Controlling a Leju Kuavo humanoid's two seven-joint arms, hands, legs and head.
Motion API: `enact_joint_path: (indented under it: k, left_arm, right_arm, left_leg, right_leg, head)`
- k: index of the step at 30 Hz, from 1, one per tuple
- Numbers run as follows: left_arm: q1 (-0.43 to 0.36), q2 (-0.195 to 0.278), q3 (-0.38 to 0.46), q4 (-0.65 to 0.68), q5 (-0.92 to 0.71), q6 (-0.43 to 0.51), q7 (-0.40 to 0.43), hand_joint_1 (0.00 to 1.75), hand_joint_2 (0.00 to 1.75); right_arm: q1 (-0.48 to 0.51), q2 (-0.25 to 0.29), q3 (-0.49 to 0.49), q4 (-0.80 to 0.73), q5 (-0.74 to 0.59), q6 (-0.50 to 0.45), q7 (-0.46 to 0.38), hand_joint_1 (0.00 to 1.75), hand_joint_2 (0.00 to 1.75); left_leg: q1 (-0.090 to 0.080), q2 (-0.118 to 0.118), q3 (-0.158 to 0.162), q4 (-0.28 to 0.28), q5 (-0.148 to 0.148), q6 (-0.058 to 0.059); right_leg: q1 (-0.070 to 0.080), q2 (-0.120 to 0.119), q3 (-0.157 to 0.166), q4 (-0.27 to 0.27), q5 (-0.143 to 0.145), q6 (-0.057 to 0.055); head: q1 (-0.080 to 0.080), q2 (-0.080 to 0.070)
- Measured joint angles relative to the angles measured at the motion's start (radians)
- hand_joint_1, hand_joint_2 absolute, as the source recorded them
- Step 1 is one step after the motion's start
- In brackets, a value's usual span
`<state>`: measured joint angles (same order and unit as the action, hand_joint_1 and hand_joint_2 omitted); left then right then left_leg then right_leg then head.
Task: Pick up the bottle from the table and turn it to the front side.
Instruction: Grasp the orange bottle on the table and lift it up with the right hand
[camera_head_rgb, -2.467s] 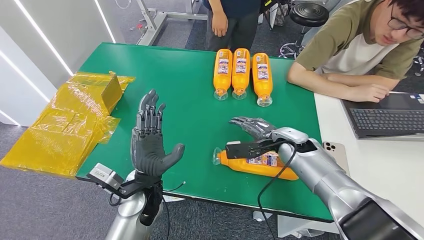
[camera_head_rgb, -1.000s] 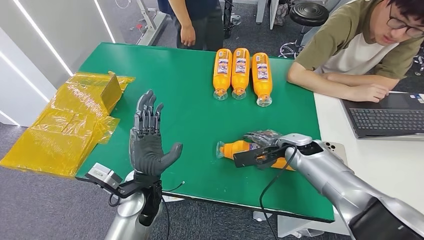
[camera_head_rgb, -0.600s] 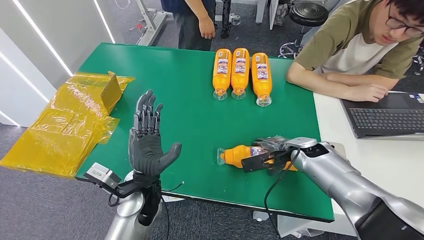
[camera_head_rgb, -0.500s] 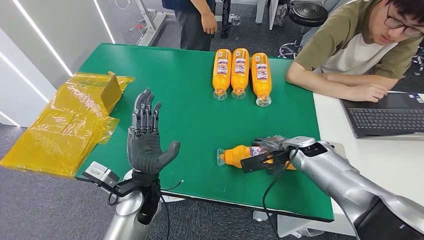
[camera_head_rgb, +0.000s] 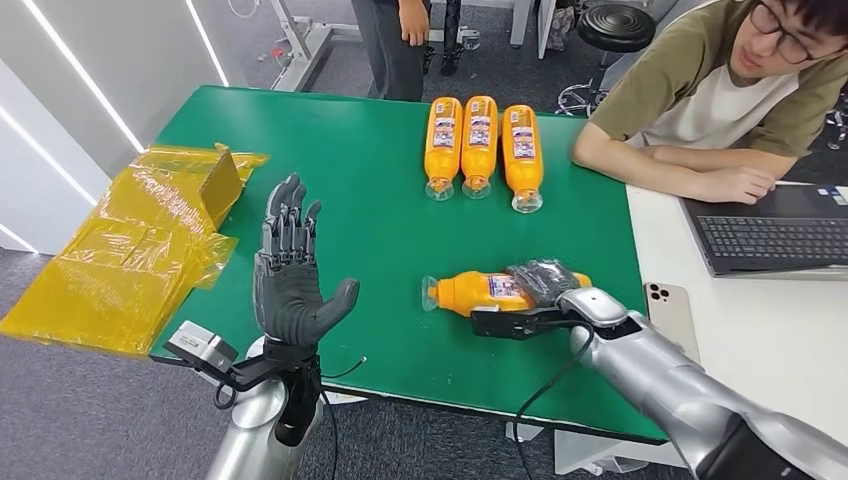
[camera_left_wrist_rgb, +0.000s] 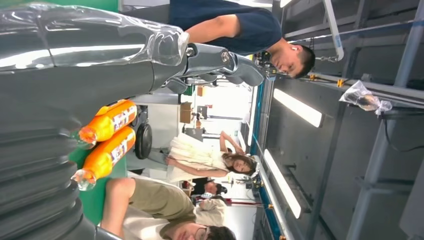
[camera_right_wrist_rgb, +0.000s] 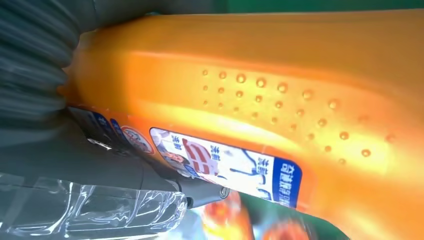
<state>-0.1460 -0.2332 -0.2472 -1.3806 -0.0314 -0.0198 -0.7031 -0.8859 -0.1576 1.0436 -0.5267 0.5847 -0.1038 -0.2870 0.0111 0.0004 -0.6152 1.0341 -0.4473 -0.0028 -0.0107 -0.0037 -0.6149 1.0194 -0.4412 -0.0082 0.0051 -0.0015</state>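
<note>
An orange bottle (camera_head_rgb: 480, 292) is held on its side just above the green table near the front edge, cap toward the robot's left. The right hand (camera_head_rgb: 543, 280) grips it around the middle, dark fingers wrapped over the label (camera_right_wrist_rgb: 225, 167). The left hand (camera_head_rgb: 290, 275) is raised over the table's front left part, fingers spread, holding nothing. Three more bottles (camera_head_rgb: 482, 145) lie side by side at the far edge.

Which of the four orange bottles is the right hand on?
The lone orange bottle held crosswise just above the table near its front edge, in the right hand; the other three lie side by side at the far edge.
</note>
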Motion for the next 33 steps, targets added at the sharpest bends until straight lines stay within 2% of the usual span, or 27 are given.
enact_joint_path:
  k: [3, 5, 9, 14, 17, 23, 28, 33]
  left_arm:
    - [0.002, -0.005, 0.000, 0.000, -0.006, 0.008, 0.000, 0.00, 1.75]
    - [0.003, -0.007, 0.000, 0.000, -0.008, 0.013, 0.000, 0.00, 1.75]
    - [0.004, -0.009, 0.000, 0.001, -0.005, 0.016, 0.000, 0.00, 1.75]
    - [-0.002, -0.012, -0.004, 0.035, 0.027, -0.009, 0.000, 0.00, 1.75]
    - [-0.008, -0.015, -0.009, 0.063, 0.039, -0.017, 0.000, 0.00, 1.75]
    - [-0.011, -0.015, -0.012, 0.073, 0.041, -0.018, 0.000, 0.00, 1.75]
    - [-0.044, -0.021, -0.078, 0.194, 0.075, -0.139, 0.063, 0.00, 1.75]
    - [-0.059, -0.023, -0.112, 0.252, 0.080, -0.161, 0.069, 0.00, 1.75]
  right_arm:
    - [0.069, 0.042, -0.087, -0.036, -0.059, -0.215, -0.036, 1.75, 1.75]
    - [0.111, 0.073, -0.156, -0.071, -0.089, -0.309, -0.063, 1.75, 1.75]
    - [0.178, 0.113, -0.255, -0.132, -0.122, -0.379, -0.109, 1.75, 1.75]
    - [0.308, 0.150, -0.399, -0.258, -0.208, -0.492, -0.239, 1.75, 1.75]
    - [0.362, 0.163, -0.439, -0.312, -0.217, -0.517, -0.263, 1.75, 1.75]
    - [0.383, 0.168, -0.454, -0.336, -0.216, -0.518, -0.263, 1.75, 1.75]
    - [0.538, 0.198, -0.531, -0.514, -0.112, -0.501, -0.235, 1.75, 1.75]
    - [0.575, 0.201, -0.531, -0.561, -0.073, -0.485, -0.222, 1.75, 1.75]
  left_leg:
    - [0.000, 0.000, 0.000, 0.000, 0.000, 0.000]
    - [0.000, 0.000, 0.000, -0.001, 0.000, 0.000]
    - [0.001, -0.001, 0.000, -0.001, 0.000, 0.000]
    - [0.000, -0.001, 0.000, -0.001, 0.000, 0.000]
    - [0.000, -0.001, -0.001, -0.001, 0.000, 0.000]
    - [0.000, -0.001, -0.001, -0.001, 0.000, 0.000]
    - [0.000, 0.000, 0.000, -0.001, -0.001, 0.000]
    - [0.000, 0.000, 0.000, -0.001, -0.001, 0.000]
  right_leg:
    - [0.000, 0.000, -0.001, 0.000, -0.001, -0.001]
    - [0.001, 0.000, -0.001, 0.000, -0.001, -0.001]
    - [0.001, -0.002, -0.001, 0.000, -0.002, -0.001]
    - [0.001, -0.002, -0.001, 0.000, -0.002, -0.001]
    - [0.000, -0.002, -0.001, -0.001, -0.002, -0.001]
    - [0.000, -0.002, -0.001, -0.001, -0.002, -0.001]
    - [0.000, -0.001, -0.001, -0.001, -0.002, -0.001]
    - [0.000, -0.001, -0.001, -0.001, -0.002, -0.001]
  head:
    - [0.000, 0.000]
    - [0.000, 0.000]
    - [0.000, 0.000]
    - [0.000, 0.000]
    - [0.001, 0.000]
    - [0.000, 0.000]
    - [0.000, 0.000]
    - [0.000, 0.000]
